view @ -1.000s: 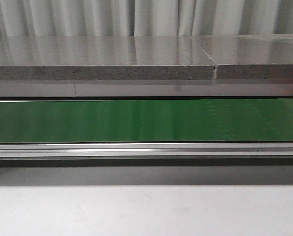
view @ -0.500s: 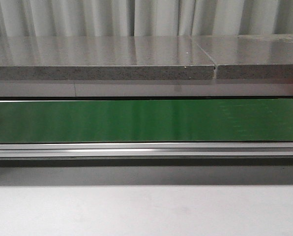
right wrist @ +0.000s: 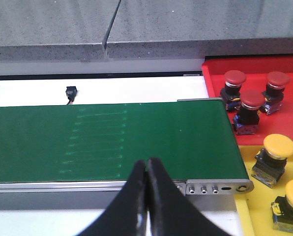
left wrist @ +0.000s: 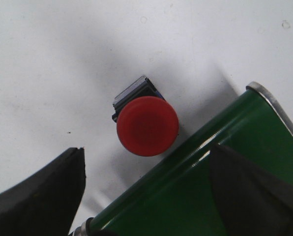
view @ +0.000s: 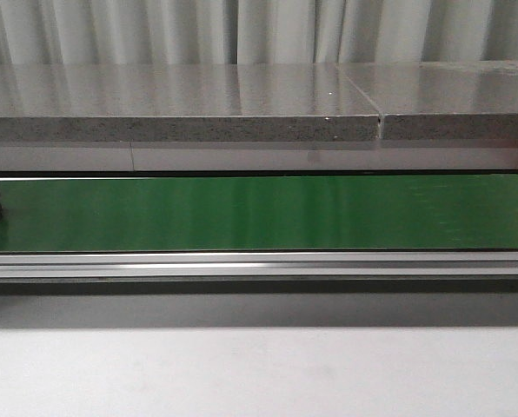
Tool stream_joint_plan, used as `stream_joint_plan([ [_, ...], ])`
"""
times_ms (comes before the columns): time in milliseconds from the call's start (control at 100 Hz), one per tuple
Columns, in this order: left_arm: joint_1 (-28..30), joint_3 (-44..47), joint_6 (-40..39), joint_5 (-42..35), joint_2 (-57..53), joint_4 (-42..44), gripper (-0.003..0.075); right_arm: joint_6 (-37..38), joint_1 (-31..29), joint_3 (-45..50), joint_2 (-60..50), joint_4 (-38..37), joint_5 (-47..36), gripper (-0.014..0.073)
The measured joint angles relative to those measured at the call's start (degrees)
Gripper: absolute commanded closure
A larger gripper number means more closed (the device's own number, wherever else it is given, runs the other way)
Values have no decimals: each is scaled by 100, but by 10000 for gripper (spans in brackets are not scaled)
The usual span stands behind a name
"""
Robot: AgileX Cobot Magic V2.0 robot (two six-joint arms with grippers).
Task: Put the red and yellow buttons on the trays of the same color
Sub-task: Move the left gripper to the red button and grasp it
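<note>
Frontally, the green belt [view: 259, 213] shows. Left wrist: the left tool [left wrist: 146, 196] gapes, released, above a red button [left wrist: 147, 125] on the counter [left wrist: 63, 59] beside the belt; centre before clenching. Right wrist: the right tool [right wrist: 146, 169] is clenched, empty, near the red tray [right wrist: 213, 69].

Industrial lab, green conveyor belt [view: 259, 213], grey stone slabs [view: 181, 104], curtain backdrop [view: 242, 30]

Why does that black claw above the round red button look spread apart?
Open: the left gripper fingers stand wide apart, the red button untouched.
</note>
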Motion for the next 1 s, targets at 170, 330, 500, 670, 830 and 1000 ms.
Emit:
stream_joint_plan([
  [170, 0, 0, 0, -98, 188, 0, 207, 0, 0, 0, 0, 0, 0, 660],
  [330, 0, -1, 0, -276, 403, -9, 207, 0, 0, 0, 0, 0, 0, 660],
  [500, 0, -1, 0, -361, 544, -9, 207, 0, 0, 0, 0, 0, 0, 660],
  [670, 0, -11, 0, -388, 617, -9, 207, 0, 0, 0, 0, 0, 0, 660],
  [830, 0, -11, 0, -448, 659, -9, 237, 0, 0, 0, 0, 0, 0, 660],
  [1000, 0, -11, 0, -461, 659, -9, 414, 0, 0, 0, 0, 0, 0, 660],
])
